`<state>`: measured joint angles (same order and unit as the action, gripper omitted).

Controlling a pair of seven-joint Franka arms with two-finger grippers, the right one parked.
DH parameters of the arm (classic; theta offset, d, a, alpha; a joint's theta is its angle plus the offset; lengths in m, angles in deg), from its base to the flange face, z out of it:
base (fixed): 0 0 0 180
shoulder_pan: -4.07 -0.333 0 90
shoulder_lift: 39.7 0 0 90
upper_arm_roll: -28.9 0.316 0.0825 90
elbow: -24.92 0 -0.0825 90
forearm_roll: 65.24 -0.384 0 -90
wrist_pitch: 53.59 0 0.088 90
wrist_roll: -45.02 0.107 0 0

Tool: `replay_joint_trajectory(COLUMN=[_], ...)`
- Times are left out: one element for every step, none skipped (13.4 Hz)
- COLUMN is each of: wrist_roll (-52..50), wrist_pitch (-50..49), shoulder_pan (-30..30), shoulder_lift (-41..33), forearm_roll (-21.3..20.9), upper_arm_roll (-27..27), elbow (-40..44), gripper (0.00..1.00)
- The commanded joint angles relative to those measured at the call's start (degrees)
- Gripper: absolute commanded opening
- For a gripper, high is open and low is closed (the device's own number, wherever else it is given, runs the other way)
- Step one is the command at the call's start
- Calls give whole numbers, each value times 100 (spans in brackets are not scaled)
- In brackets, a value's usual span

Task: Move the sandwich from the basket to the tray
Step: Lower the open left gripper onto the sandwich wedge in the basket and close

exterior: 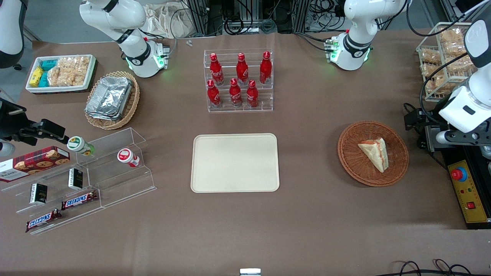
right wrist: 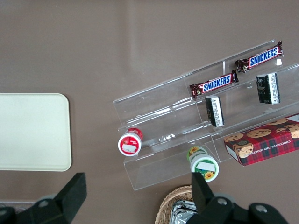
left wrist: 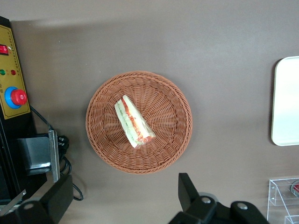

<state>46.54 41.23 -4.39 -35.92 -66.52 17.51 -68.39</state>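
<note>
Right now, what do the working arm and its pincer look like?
The working left arm has a glossy white shell with dark grey joint bands, and black cables run beside it. Its base carries a black ring and a green light. The pincer, beside the basket, is matt black, with two blocky, wide-set fingers fixed by round silver screws.

The sandwich (exterior: 374, 154) lies in the basket (exterior: 353, 165), which sits on the worktop (exterior: 307, 214) toward the working arm's end, well apart from the tray (exterior: 234, 162) at the middle. The bottle rack (exterior: 239, 80) stands farther from the front camera than the tray, and the stepped shelf (exterior: 115, 180) of snacks lies toward the parked arm's end. The hand (left wrist: 124, 198) hangs above the worktop beside the basket, its fingers (left wrist: 187, 189) spread apart and touching nothing.
</note>
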Motion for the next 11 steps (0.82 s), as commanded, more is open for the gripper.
replay_joint_trajectory(wrist_roll=[42,33,24,24,-11,-281,-1050,-1710,-2012,-2242,-2453], wrist_pitch=[-17,-17,-17,-95,-183,-184,-184,-123,-9,87,184], shoulder_pan=[54,54,54,37,19,19,19,2,10,2,-16], shoulder_lift=[-61,-44,8,18,27,35,61,62,36,1,-43], forearm_roll=[-5,4,74,75,48,5,4,4,4,48,83], upper_arm_roll=[76,67,76,84,84,84,84,84,84,84,93], elbow=[-64,-30,49,137,155,112,50,-81,-221,-371,-511], gripper=[100,100,100,100,100,100,100,100,100,100,100])
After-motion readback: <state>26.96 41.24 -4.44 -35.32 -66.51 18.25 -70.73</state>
